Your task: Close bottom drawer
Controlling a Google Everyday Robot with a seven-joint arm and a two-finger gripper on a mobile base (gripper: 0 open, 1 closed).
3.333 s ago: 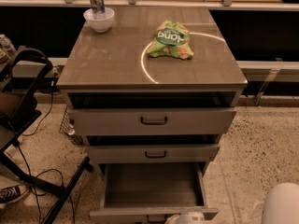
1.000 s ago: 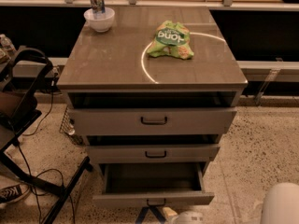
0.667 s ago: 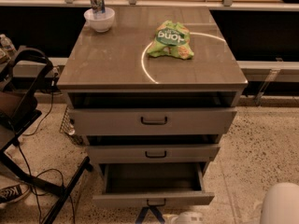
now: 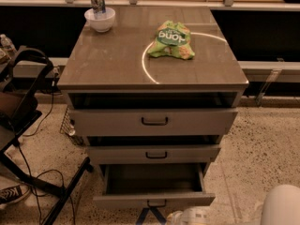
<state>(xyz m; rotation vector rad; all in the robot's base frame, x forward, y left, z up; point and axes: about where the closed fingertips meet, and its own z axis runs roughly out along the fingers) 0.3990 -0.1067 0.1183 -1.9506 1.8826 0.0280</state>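
At the foot of the grey-brown table [image 4: 117, 64], the shallow bottom drawer [image 4: 122, 200] with its small dark bar handle stands pulled out, its bare grey interior showing. The pale gripper [image 4: 190, 215] sits at the lower edge of view, just in front of that drawer's front panel and right of the handle; I cannot tell how its jaws stand. Above, the middle drawer [image 4: 187, 153] and the wide top drawer [image 4: 103, 122] jut out slightly. A crumpled green snack bag [image 4: 171, 40] and a white bowl [image 4: 100, 20] rest on the table.

The bottom drawer [image 4: 153, 199] stands partly open — gripper [image 4: 189, 217] just below its front panel.
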